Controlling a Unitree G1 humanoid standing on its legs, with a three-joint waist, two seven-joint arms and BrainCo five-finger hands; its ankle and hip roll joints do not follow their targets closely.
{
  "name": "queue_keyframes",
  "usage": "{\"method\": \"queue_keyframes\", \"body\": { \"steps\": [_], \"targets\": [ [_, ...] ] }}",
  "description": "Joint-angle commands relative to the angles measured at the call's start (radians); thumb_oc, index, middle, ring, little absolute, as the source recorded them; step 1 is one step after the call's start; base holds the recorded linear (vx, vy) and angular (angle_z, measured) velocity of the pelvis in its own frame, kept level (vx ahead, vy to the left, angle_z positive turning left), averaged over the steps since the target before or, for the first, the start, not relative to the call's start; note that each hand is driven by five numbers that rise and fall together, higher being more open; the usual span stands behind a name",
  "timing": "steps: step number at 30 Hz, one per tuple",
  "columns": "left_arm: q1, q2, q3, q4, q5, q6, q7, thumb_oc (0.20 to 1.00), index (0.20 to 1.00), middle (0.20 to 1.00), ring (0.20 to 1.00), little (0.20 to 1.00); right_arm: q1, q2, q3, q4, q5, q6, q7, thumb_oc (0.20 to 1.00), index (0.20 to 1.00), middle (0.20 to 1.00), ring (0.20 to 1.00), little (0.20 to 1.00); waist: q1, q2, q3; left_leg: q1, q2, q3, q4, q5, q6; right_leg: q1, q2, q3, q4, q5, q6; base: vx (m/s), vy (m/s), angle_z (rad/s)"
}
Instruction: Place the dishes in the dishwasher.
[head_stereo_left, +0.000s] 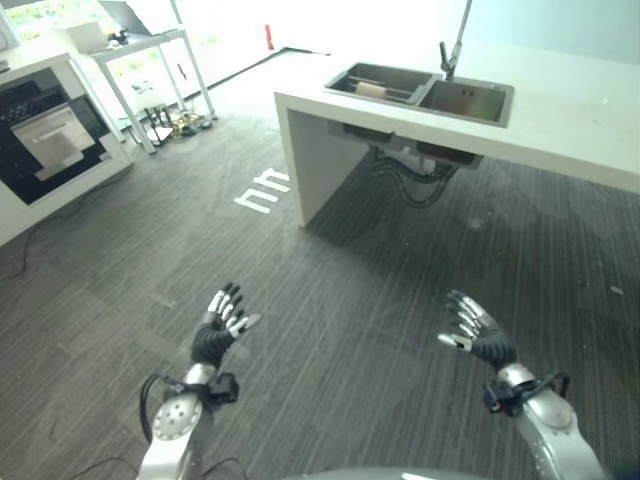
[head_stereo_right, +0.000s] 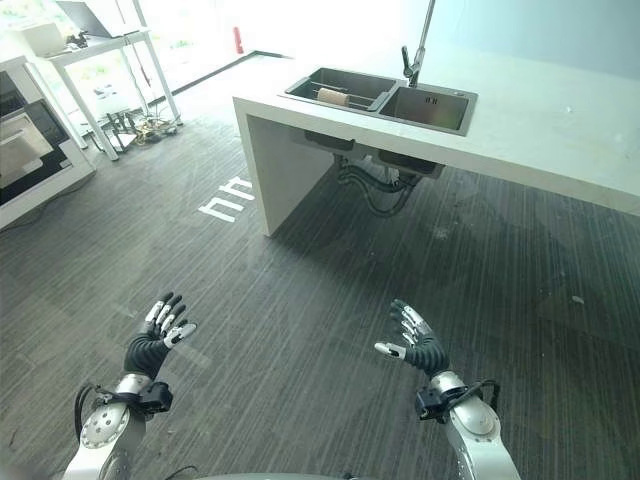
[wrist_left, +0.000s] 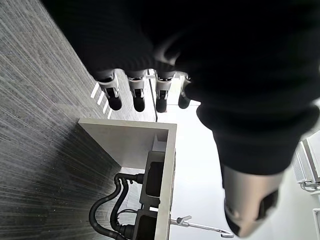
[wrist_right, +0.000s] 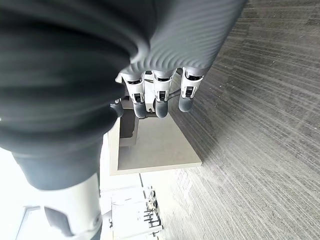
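Note:
A double steel sink (head_stereo_left: 425, 92) is set in a white counter (head_stereo_left: 570, 120) across the room, with a tall tap (head_stereo_left: 452, 45) behind it. A light-coloured item (head_stereo_left: 371, 90) lies in the sink's left basin; I cannot tell what it is. At the far left stands a black-fronted appliance (head_stereo_left: 45, 140) with a pale panel open. My left hand (head_stereo_left: 222, 325) hovers high over the grey floor, fingers straight, holding nothing. My right hand (head_stereo_left: 478, 332) hovers at the same height to the right, also open and empty. Both are far from the counter.
A white metal table (head_stereo_left: 140, 60) with clutter under it stands at the back left. White marks (head_stereo_left: 262, 190) are painted on the striped grey floor near the counter's end panel (head_stereo_left: 315, 160). Drain pipes (head_stereo_left: 420, 170) hang under the sink.

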Motion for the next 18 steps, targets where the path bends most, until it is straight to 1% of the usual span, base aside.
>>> {"method": "queue_keyframes", "body": {
  "steps": [1,2,4,7,10,12,13,14,16,17,18],
  "targets": [
    [-0.084,0.03,0.0,0.002,-0.01,-0.031,-0.043,1.0,1.0,1.0,1.0,1.0,-0.073,-0.012,-0.024,-0.057,0.032,-0.072,-0.014,1.0,1.0,1.0,1.0,1.0,0.005,-0.002,-0.009,0.05,0.045,0.022,0.001,-0.098,-0.056,-0.024,-0.018,0.01,0.064,-0.059,0.074,-0.02,-0.071,0.0],
    [-0.086,0.029,-0.003,0.003,-0.013,-0.029,-0.057,1.0,1.0,1.0,1.0,1.0,-0.075,-0.014,-0.019,-0.059,0.035,-0.076,-0.018,1.0,1.0,1.0,1.0,1.0,0.006,-0.002,-0.01,0.05,0.048,0.025,0.001,-0.098,-0.057,-0.023,-0.016,0.009,0.063,-0.059,0.072,-0.02,-0.114,0.0],
    [-0.093,0.032,-0.003,0.0,-0.026,-0.023,-0.051,1.0,1.0,1.0,1.0,1.0,-0.079,-0.018,-0.014,-0.07,0.038,-0.078,-0.022,1.0,1.0,1.0,1.0,1.0,0.004,0.0,-0.01,0.053,0.054,0.029,0.001,-0.095,-0.062,-0.019,-0.011,0.01,0.062,-0.064,0.069,-0.01,-0.153,-0.01],
    [-0.091,0.028,0.008,-0.008,-0.033,-0.034,-0.05,1.0,1.0,1.0,1.0,1.0,-0.071,-0.023,-0.018,-0.1,0.045,-0.074,-0.016,1.0,1.0,1.0,1.0,1.0,0.002,-0.003,-0.008,0.05,0.066,0.026,0.007,-0.09,-0.07,-0.017,-0.001,0.016,0.067,-0.073,0.06,0.0,-0.147,-0.01],
    [-0.087,0.021,0.017,-0.01,-0.034,-0.038,-0.052,1.0,1.0,1.0,1.0,1.0,-0.068,-0.026,-0.022,-0.106,0.048,-0.078,-0.006,1.0,1.0,1.0,1.0,1.0,0.003,-0.01,0.002,0.035,0.079,0.03,0.062,-0.099,-0.084,-0.019,0.006,0.017,0.077,-0.08,0.046,0.0,-0.159,-0.01],
    [-0.075,0.02,0.02,-0.015,-0.036,-0.045,-0.058,1.0,1.0,1.0,1.0,1.0,-0.06,-0.036,-0.029,-0.116,0.053,-0.076,0.006,1.0,1.0,1.0,1.0,1.0,0.005,-0.025,0.011,-0.009,0.081,0.035,0.17,-0.12,-0.095,-0.025,0.0,0.014,0.088,-0.079,0.034,-0.01,-0.158,0.01],
    [-0.068,0.019,0.023,-0.019,-0.035,-0.051,-0.062,1.0,1.0,1.0,1.0,1.0,-0.055,-0.043,-0.034,-0.124,0.055,-0.075,0.016,1.0,1.0,1.0,1.0,1.0,0.006,-0.035,0.017,-0.057,0.086,0.039,0.263,-0.124,-0.099,-0.033,-0.003,0.013,0.097,-0.08,0.024,-0.04,-0.218,0.05],
    [-0.062,0.021,0.025,-0.023,-0.032,-0.054,-0.071,1.0,1.0,1.0,1.0,1.0,-0.05,-0.055,-0.036,-0.125,0.058,-0.088,0.018,1.0,1.0,1.0,1.0,1.0,0.015,-0.053,0.039,-0.159,0.094,0.029,0.44,-0.072,-0.111,-0.032,-0.009,0.021,0.101,-0.076,0.007,-0.06,-0.213,0.07],
    [-0.058,0.021,0.025,-0.016,-0.019,-0.068,-0.083,1.0,1.0,1.0,1.0,1.0,-0.05,-0.068,-0.04,-0.116,0.057,-0.098,0.024,1.0,1.0,1.0,1.0,1.0,0.018,-0.063,0.057,-0.265,0.086,0.026,0.623,-0.06,-0.105,-0.042,-0.014,0.026,0.11,-0.069,-0.01,-0.02,-0.156,0.12],
    [-0.061,0.021,0.016,-0.007,-0.017,-0.073,-0.08,1.0,1.0,1.0,1.0,1.0,-0.053,-0.07,-0.039,-0.103,0.053,-0.108,0.025,1.0,1.0,1.0,1.0,1.0,0.015,-0.06,0.066,-0.31,0.106,0.035,0.668,-0.047,-0.105,-0.043,-0.009,0.029,0.115,-0.07,-0.013,0.05,-0.069,0.06],
    [-0.066,0.02,0.012,0.004,-0.021,-0.072,-0.082,1.0,1.0,1.0,1.0,1.0,-0.06,-0.068,-0.039,-0.094,0.045,-0.11,0.021,1.0,1.0,1.0,1.0,1.0,0.013,-0.056,0.074,-0.318,0.126,0.059,0.632,-0.04,-0.107,-0.036,-0.002,0.032,0.116,-0.077,-0.011,0.1,-0.006,0.03]
  ]
}}
